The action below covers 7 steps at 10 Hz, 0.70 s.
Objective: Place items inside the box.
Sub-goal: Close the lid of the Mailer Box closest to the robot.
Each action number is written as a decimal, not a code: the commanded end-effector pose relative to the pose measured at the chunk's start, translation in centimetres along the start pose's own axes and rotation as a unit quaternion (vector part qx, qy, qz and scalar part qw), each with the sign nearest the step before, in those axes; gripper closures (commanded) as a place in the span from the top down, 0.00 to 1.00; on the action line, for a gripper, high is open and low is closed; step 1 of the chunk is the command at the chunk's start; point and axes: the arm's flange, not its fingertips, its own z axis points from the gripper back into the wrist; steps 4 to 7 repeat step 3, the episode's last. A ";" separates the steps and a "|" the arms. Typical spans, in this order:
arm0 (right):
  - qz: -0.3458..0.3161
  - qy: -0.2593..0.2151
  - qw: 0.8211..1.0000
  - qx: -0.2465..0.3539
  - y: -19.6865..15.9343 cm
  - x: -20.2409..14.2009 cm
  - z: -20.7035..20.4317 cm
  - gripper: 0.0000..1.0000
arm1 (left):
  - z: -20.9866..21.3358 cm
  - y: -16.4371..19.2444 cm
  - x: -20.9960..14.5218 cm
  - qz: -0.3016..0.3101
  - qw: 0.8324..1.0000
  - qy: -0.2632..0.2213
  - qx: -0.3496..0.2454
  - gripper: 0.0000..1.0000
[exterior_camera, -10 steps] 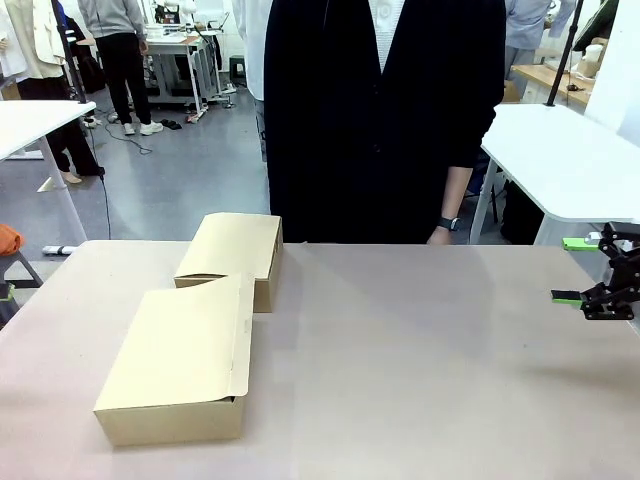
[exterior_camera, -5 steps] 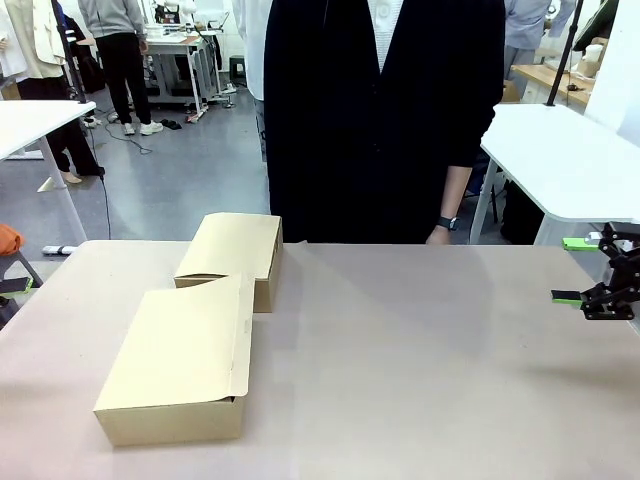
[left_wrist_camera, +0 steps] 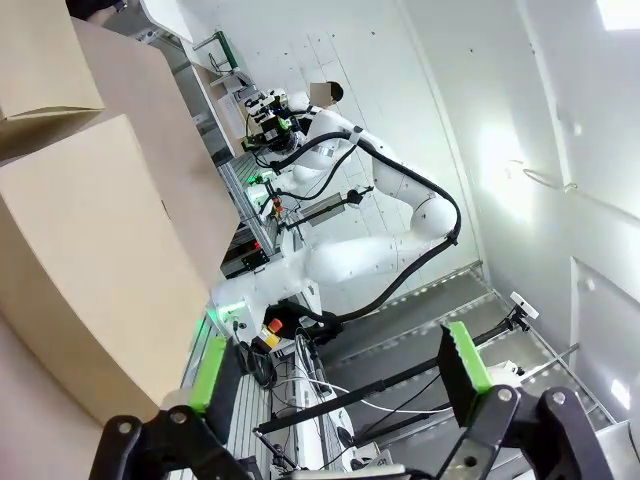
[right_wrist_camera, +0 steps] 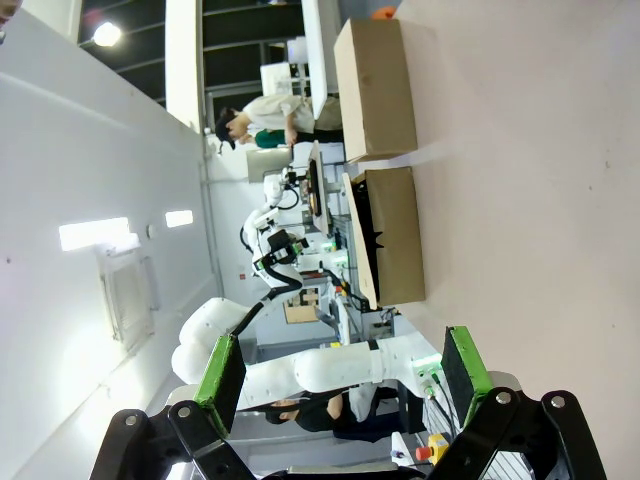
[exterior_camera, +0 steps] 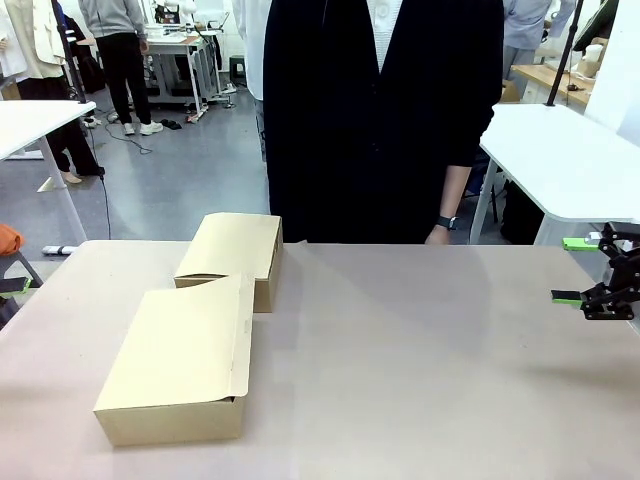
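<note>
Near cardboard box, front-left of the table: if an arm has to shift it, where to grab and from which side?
Judging by its pose, take the near box at its open right edge: the loose flap leaves a wall there to pinch. Come from above with the left pincer, which is open and closest. The box looks too wide to span whole.

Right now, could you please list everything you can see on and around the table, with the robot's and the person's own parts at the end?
Cardboard box: one, tan, near left part of the table, flap ajar over the top.
Second cardboard box: one, tan, just behind the first, toward the far edge.
Table: one, pale beige, bare to the right of the boxes.
White side tables: two, beyond the far corners.
Right gripper: one, black with green pads, at the table's right edge, jaws open, holding nothing.
Left gripper: one, black with green pads, jaws open, holding nothing.
Person: one, dark clothing, standing at the far side, wristwatch on one arm.
</note>
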 end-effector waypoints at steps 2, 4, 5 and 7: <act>-0.004 0.003 1.000 0.001 0.4 -0.2 0.2 1.00 | -0.2 -0.2 -0.4 -0.005 1.000 0.005 -0.001 1.00; -0.004 0.003 1.000 0.001 0.4 -0.2 0.2 1.00 | -0.2 -0.2 -0.4 -0.005 1.000 0.005 -0.001 1.00; -0.004 0.003 1.000 0.001 0.4 -0.2 0.2 1.00 | -0.2 -0.2 -0.4 -0.005 1.000 0.005 -0.001 1.00; -0.004 0.003 1.000 0.001 0.4 -0.2 0.2 1.00 | -0.2 -0.2 -0.4 -0.005 1.000 0.005 -0.001 1.00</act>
